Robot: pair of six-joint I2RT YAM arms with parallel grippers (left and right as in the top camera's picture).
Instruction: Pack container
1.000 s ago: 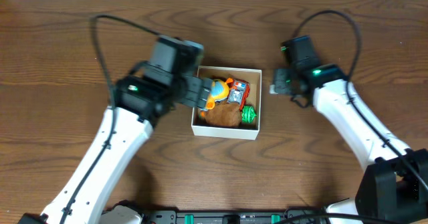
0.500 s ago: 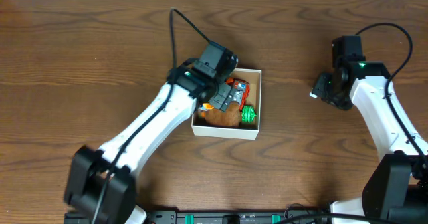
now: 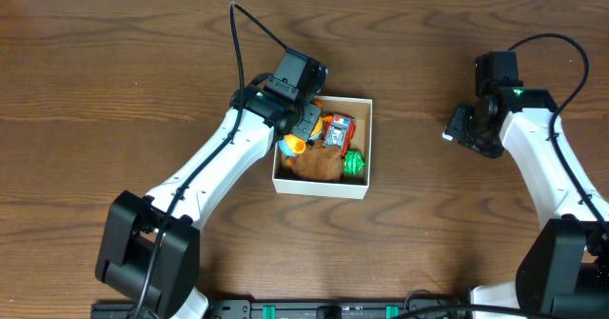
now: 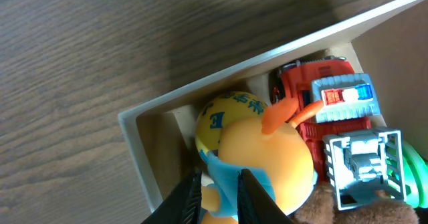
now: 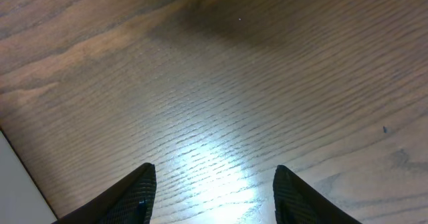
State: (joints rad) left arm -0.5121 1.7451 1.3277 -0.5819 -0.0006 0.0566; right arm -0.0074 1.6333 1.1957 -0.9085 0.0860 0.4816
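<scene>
The container (image 3: pixel 319 188) is a small white box with a brown inside, standing mid-table. In it lie an orange duck-like toy (image 3: pixel 293 146), a red toy vehicle (image 3: pixel 339 129), a green toy (image 3: pixel 354 163) and a brown plush (image 3: pixel 314 165). My left gripper (image 3: pixel 306 127) reaches into the box's far left corner. In the left wrist view its jaws (image 4: pixel 219 187) are closing around the blue scarf of the orange toy (image 4: pixel 267 150), beside the box wall (image 4: pixel 200 93). My right gripper (image 3: pixel 457 127) hovers open over bare wood, well right of the box, and holds nothing (image 5: pixel 214 174).
Dark wooden table (image 3: pixel 114 81) all around the box. The left arm's black cable (image 3: pixel 249 29) arcs over the table behind the box. The right arm's base stands at the front right corner (image 3: pixel 561 262).
My left gripper has swung to the box's far left corner and is closing on the orange toy. My right gripper pulled away to the right of the box, then held still.
</scene>
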